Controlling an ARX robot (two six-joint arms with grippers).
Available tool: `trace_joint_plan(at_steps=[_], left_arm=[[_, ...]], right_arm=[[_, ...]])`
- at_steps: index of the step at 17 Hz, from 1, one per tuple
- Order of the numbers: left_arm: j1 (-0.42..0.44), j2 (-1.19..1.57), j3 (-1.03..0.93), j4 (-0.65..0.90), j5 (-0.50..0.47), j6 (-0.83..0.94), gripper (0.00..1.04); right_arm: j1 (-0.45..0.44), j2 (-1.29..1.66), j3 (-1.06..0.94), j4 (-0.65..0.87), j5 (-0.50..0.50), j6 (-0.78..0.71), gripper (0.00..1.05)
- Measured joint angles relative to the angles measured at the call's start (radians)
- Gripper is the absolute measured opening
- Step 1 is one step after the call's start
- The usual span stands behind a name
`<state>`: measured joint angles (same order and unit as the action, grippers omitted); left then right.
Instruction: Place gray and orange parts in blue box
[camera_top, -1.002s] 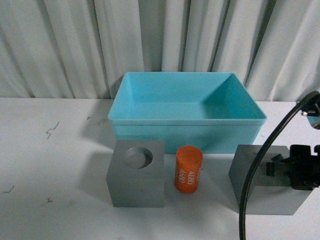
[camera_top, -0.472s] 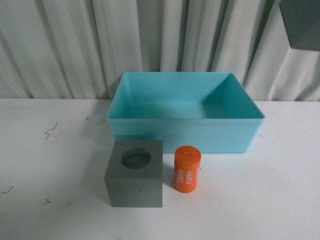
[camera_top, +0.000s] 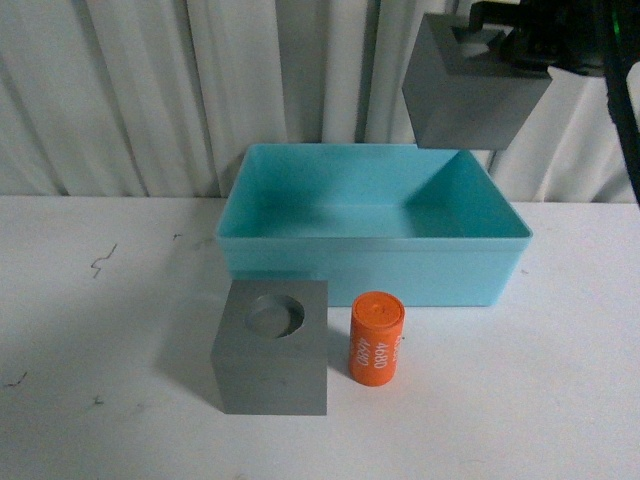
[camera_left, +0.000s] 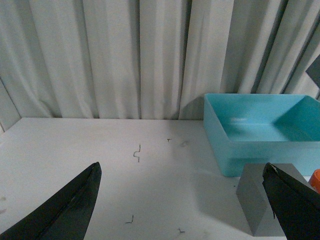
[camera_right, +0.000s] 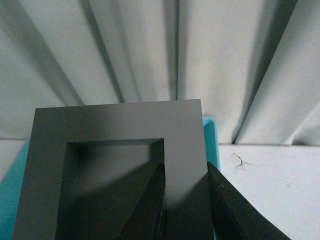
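High in the front view, the gray cube with the rectangular recess (camera_top: 468, 92) hangs over the far right part of the blue box (camera_top: 370, 272). My right gripper (camera_top: 497, 42) is shut on one wall of this cube (camera_right: 120, 125), one finger inside the recess and one outside; the right wrist view shows the grip (camera_right: 185, 196). On the table in front of the box stand the gray cube with the round recess (camera_top: 270, 355) and the orange cylinder (camera_top: 375, 338), upright and printed "4680". My left gripper (camera_left: 180, 210) is open high over the table, left of that cube (camera_left: 260, 202).
A pleated white curtain (camera_top: 150, 90) closes off the back of the white table (camera_top: 90, 330). A black cable (camera_top: 625, 90) runs down at the far right. Small dark marks (camera_left: 137, 151) dot the tabletop to the left of the box (camera_left: 260, 142).
The right gripper has lifted the rectangular-recess cube off the table at the right, up high, then moved it left over the box. The other cube and cylinder stayed put.
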<state>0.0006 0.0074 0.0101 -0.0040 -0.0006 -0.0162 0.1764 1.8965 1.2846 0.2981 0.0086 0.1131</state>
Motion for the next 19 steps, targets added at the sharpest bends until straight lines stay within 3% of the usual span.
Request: trace_joint_plan(at_steps=[12,17,19], left_arm=[[0.000,0.000,0.000,0.000,0.000,0.000,0.98],[0.000,0.000,0.000,0.000,0.000,0.000,0.98],[0.000,0.000,0.000,0.000,0.000,0.000,0.98]], right_arm=[[0.000,0.212,0.100,-0.123,0.135,0.109,0.19],[-0.014,0.179,0.075,-0.098,0.145,0.138,0.66],[-0.044,0.053,-0.029,-0.035,0.125,0.169,0.88]])
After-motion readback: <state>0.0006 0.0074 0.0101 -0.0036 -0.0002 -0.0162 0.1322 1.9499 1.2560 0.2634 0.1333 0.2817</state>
